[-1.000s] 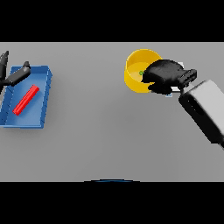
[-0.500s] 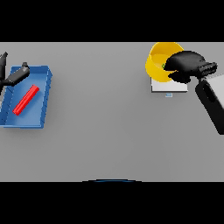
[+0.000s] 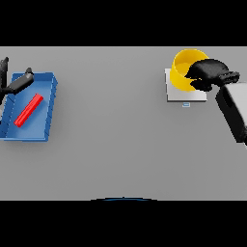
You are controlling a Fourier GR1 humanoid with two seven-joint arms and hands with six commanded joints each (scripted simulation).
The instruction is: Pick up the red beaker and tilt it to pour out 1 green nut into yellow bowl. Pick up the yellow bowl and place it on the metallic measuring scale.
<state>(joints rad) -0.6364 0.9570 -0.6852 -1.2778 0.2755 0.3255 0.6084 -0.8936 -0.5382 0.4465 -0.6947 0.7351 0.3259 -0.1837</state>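
The yellow bowl (image 3: 182,70) is over the metallic measuring scale (image 3: 177,92) at the far right, tilted a little; whether it rests on the scale I cannot tell. My right hand (image 3: 208,74) is curled round the bowl's right rim and hides part of it. The inside of the bowl is partly hidden. The red beaker (image 3: 29,109) lies on its side in the blue tray (image 3: 49,107) at the far left. My left hand (image 3: 14,84) shows at the left edge over the tray's back corner, fingers straight, holding nothing.
The blue tray stands against the table's left edge. The scale has a small display (image 3: 186,104) at its front edge. My right forearm (image 3: 235,110) slants in from the right edge.
My right hand has carried the yellow bowl to the right and back, from the open table to over the scale. The left hand, tray and beaker have not moved.
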